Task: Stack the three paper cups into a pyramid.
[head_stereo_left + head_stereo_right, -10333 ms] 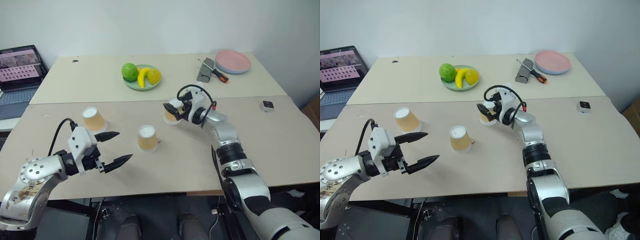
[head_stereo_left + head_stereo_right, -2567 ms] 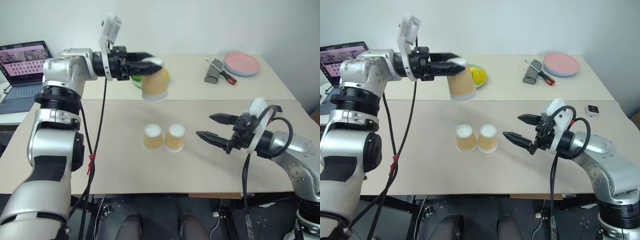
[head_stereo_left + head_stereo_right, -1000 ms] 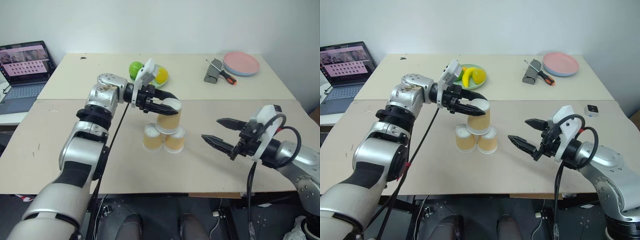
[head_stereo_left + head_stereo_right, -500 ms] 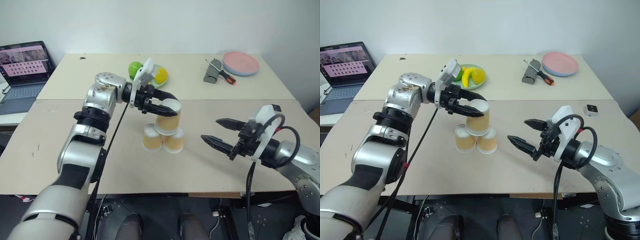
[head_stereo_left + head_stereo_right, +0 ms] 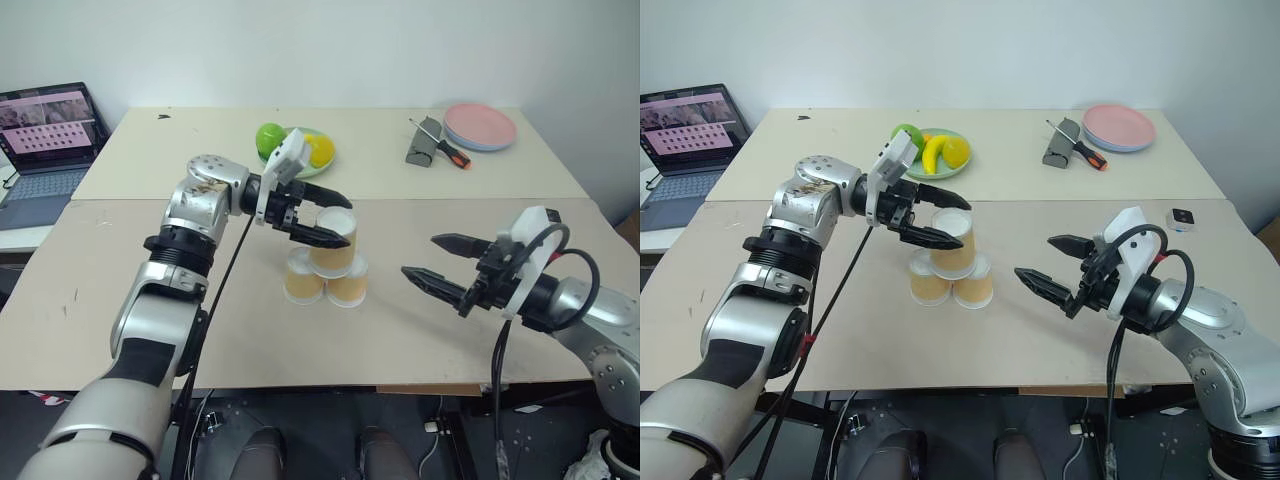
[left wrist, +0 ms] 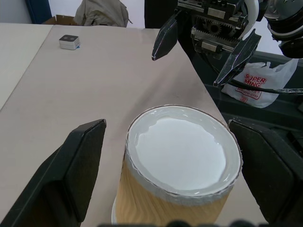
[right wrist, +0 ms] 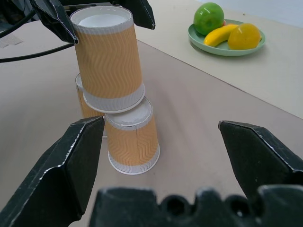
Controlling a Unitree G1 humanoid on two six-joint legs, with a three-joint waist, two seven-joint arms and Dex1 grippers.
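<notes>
Top cup (image 5: pixel 332 240) sits upside down on the two base cups (image 5: pixel 325 282) mid-desk (image 5: pixel 200 330); left end effector (image 5: pixel 322 218) is spread wide around it, gripping nothing, right end effector (image 5: pixel 437 262) wide open and empty, well apart. Risk: a finger clips the top cup on retreat and topples the pyramid. Right wrist view shows it perched off-centre, overhanging one base cup; left wrist view shows clearance only on the left.
</notes>
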